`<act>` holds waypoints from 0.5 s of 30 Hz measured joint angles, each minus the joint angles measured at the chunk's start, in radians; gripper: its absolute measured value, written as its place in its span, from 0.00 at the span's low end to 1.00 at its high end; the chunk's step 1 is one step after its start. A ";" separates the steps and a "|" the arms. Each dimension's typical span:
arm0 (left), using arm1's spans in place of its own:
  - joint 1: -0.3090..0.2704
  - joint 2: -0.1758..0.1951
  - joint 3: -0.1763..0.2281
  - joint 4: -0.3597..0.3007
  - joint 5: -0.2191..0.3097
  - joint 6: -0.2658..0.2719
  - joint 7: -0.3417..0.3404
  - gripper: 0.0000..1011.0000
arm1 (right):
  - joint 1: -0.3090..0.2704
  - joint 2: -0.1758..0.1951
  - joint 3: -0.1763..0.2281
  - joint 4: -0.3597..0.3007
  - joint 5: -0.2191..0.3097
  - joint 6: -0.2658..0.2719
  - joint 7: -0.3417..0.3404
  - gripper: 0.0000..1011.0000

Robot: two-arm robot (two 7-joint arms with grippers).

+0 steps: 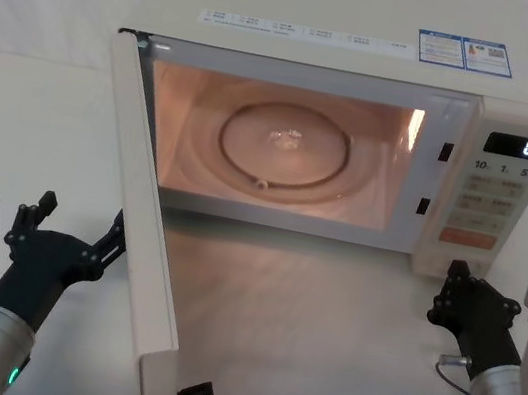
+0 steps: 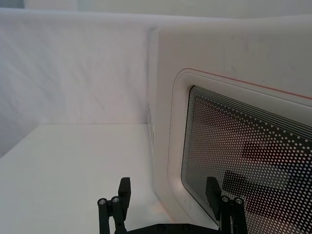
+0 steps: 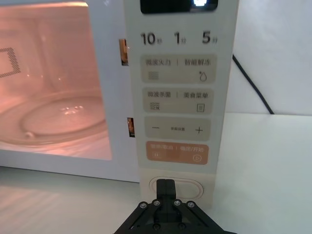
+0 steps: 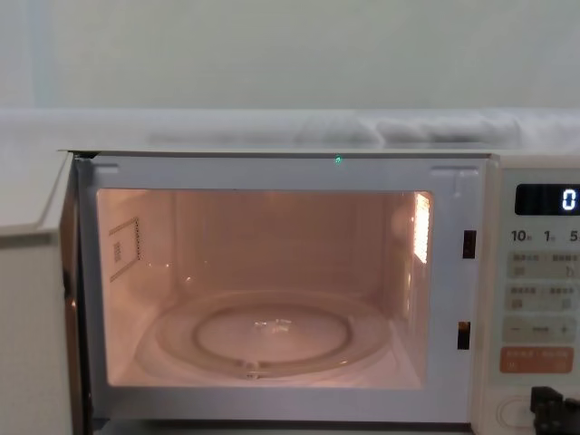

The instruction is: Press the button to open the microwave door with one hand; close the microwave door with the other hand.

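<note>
Standing wide open, the microwave door (image 1: 141,238) faces my left gripper (image 2: 168,195), jaws spread wide; my right gripper (image 3: 165,189), jaws together, touches the button (image 3: 187,186).

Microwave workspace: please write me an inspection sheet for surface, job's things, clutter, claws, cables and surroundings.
Surface: white table, bare in front of the oven.
Job's things: microwave door swung wide open, cavity lit, glass turntable inside; oval button below the orange key.
Clutter: nothing seen.
Claws: left claw open, beside the door's outer face; right claw shut, tip at the button.
Cables: black cord behind the oven.
Surroundings: white wall.
</note>
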 joint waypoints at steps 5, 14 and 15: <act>0.000 0.000 0.000 0.000 0.000 0.000 0.000 1.00 | -0.061 0.009 -0.004 -0.087 -0.004 0.006 0.000 0.00; 0.000 0.000 0.000 0.000 0.000 0.000 0.000 1.00 | -0.159 0.027 -0.006 -0.222 -0.020 0.009 -0.007 0.00; 0.000 0.000 0.000 0.000 0.000 0.000 0.000 1.00 | -0.158 0.027 -0.006 -0.221 -0.021 0.010 -0.007 0.00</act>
